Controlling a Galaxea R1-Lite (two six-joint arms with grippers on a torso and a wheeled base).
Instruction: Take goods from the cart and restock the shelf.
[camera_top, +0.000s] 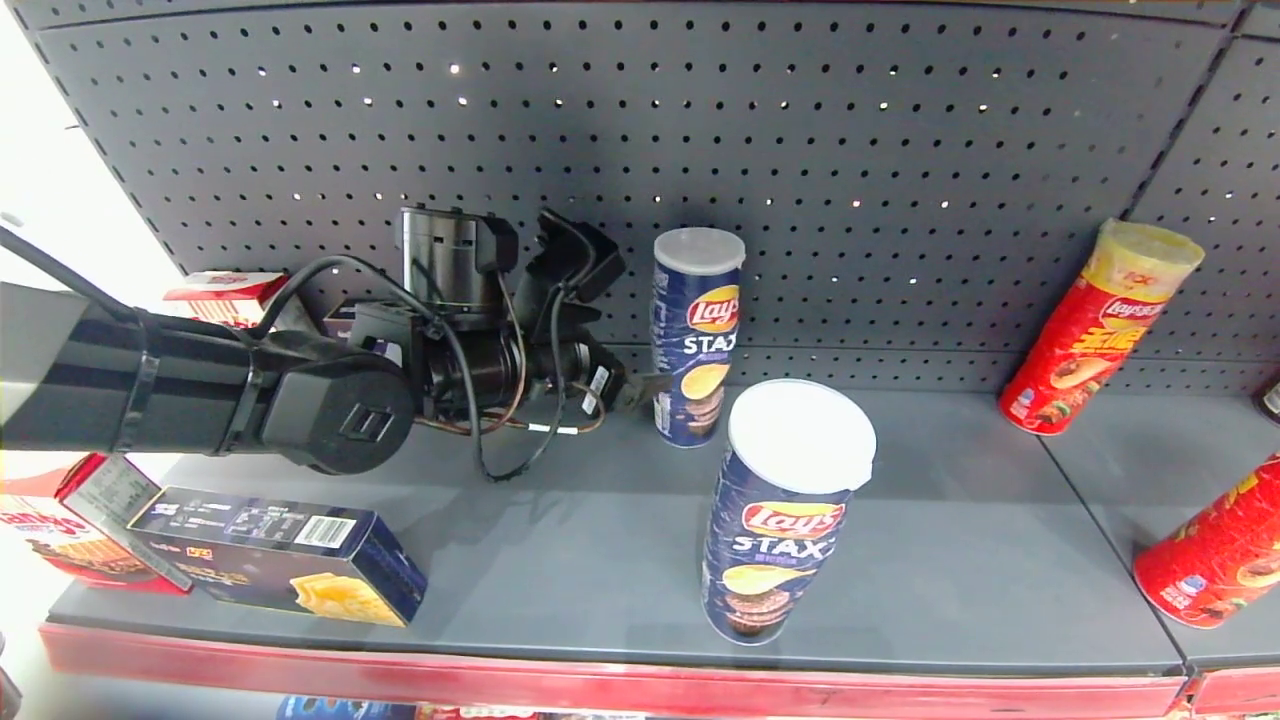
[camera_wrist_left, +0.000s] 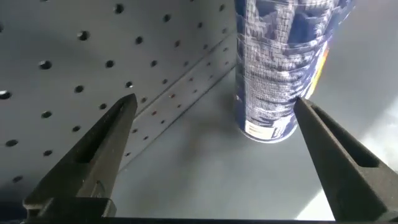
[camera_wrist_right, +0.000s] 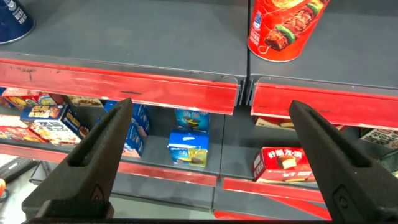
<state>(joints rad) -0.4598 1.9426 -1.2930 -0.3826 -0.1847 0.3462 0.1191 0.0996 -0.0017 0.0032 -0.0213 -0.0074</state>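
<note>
Two tall blue chip cans stand upright on the grey shelf (camera_top: 560, 560): one at the back (camera_top: 697, 335) by the pegboard, one nearer the front (camera_top: 780, 510). My left arm lies over the shelf from the left. Its gripper (camera_top: 640, 388) is just left of the back can. In the left wrist view that gripper (camera_wrist_left: 214, 104) is open, and the back blue can (camera_wrist_left: 280, 68) stands just beyond the fingertips, apart from them. My right gripper (camera_wrist_right: 210, 107) is open and holds nothing, hanging in front of the shelf's red front edge (camera_wrist_right: 124, 78).
A dark blue box (camera_top: 280, 555) and a red box (camera_top: 60, 530) lie at the shelf's front left. Two red cans (camera_top: 1100, 325) (camera_top: 1215, 555) lean on the right bay. A red can (camera_wrist_right: 283, 28) stands above the edge; lower shelves hold small boxes (camera_wrist_right: 189, 146).
</note>
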